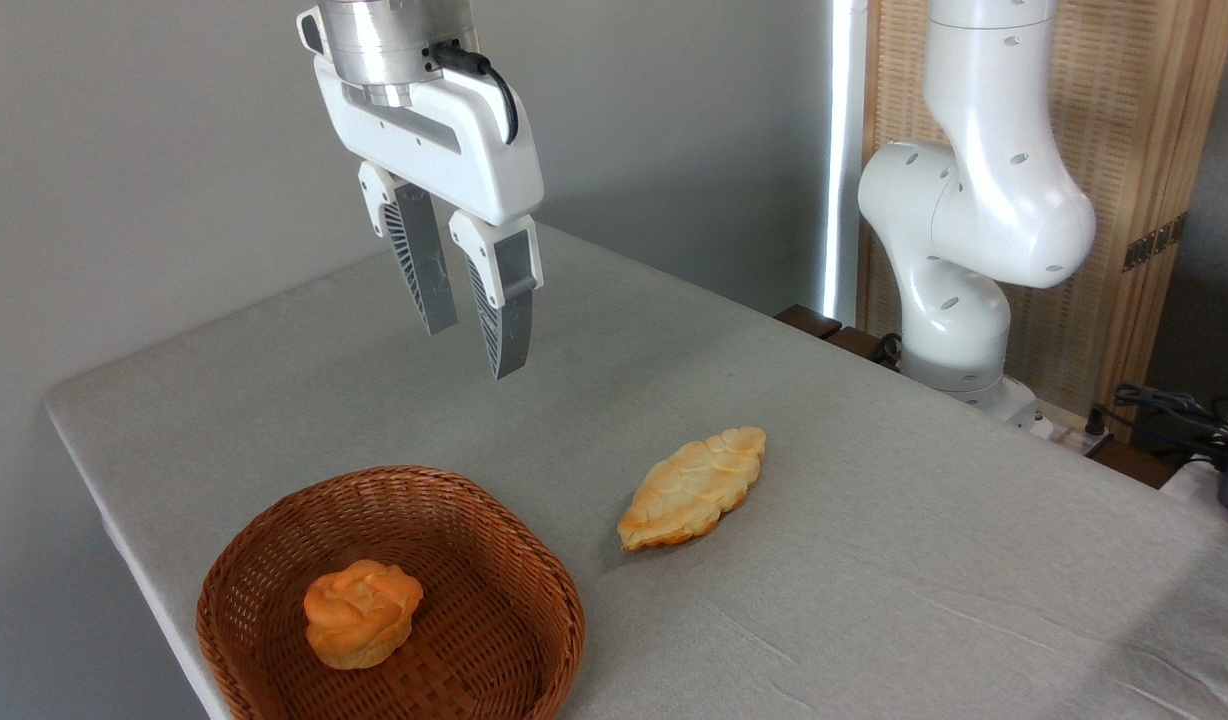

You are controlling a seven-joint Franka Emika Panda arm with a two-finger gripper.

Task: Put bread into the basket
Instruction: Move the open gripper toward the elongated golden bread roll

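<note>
The gripper [474, 350] hangs in the air above the far part of the table [874, 560], pointing down and tilted a little, holding nothing. Its two grey ribbed fingers [502, 320] stand apart with a clear gap between them, so they are open. A black cable [479, 70] runs from the metal wrist down the side of the white gripper body.

The bread [694, 488], a pale golden leaf-shaped loaf with braided ridges and browned tips, lies flat on the grey table cloth. It sits at about four o'clock from the fingers and well below them, untouched. Its long axis runs from eight o'clock to two o'clock.

The basket [274, 560], round and brown wicker, stands near the table's front left edge, at about eight o'clock from the bread. The two are near each other but apart, with a strip of bare cloth between them. Inside the basket, on its floor toward the left, rests a small round orange bun [361, 625].

At three o'clock from the gripper, beyond the table's far edge, rises the white arm base [974, 240]. Behind it stands a wooden slatted screen [1134, 150]. Some dark cables [1174, 410] lie at the right edge, past the table.
</note>
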